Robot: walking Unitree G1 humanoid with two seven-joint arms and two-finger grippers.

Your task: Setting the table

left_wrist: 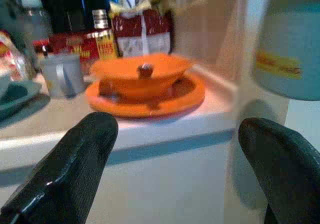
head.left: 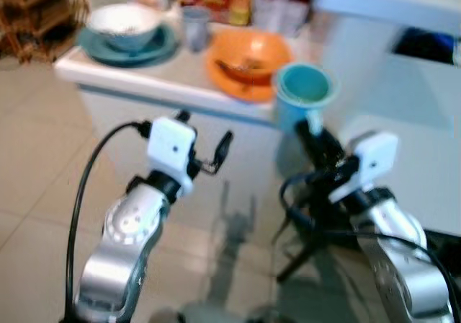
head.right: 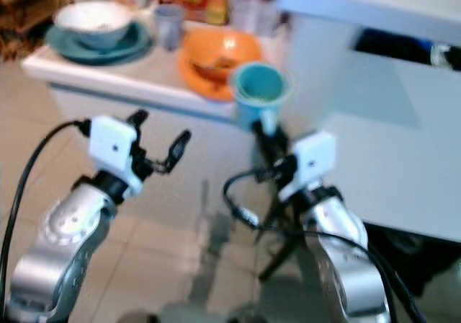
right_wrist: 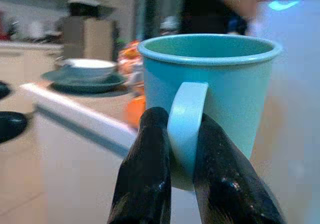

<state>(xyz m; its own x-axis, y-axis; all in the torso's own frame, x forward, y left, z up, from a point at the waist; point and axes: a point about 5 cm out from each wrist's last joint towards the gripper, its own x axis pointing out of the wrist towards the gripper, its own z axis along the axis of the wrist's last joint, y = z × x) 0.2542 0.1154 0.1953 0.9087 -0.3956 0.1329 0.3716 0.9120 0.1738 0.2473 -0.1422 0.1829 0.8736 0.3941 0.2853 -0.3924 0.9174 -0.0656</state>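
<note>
1. Two black fingers (right_wrist: 150, 174) of the right end effector (right_wrist: 182, 149) are pinching the handle of a teal mug (right_wrist: 210, 84) (upright), holding it just off the white worktop (head.left: 144, 78) edge.
2. Left end effector (head.left: 205, 139) is hovering with fingers spread apart, gripping nothing.
3. An orange bowl (head.left: 248, 52) is sitting on an orange plate (left_wrist: 192, 96), beside a grey cup (head.left: 194, 27).

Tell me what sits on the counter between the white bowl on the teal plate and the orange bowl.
A small grey mug stands between the white bowl and the orange bowl, seen in both eye views.
</note>
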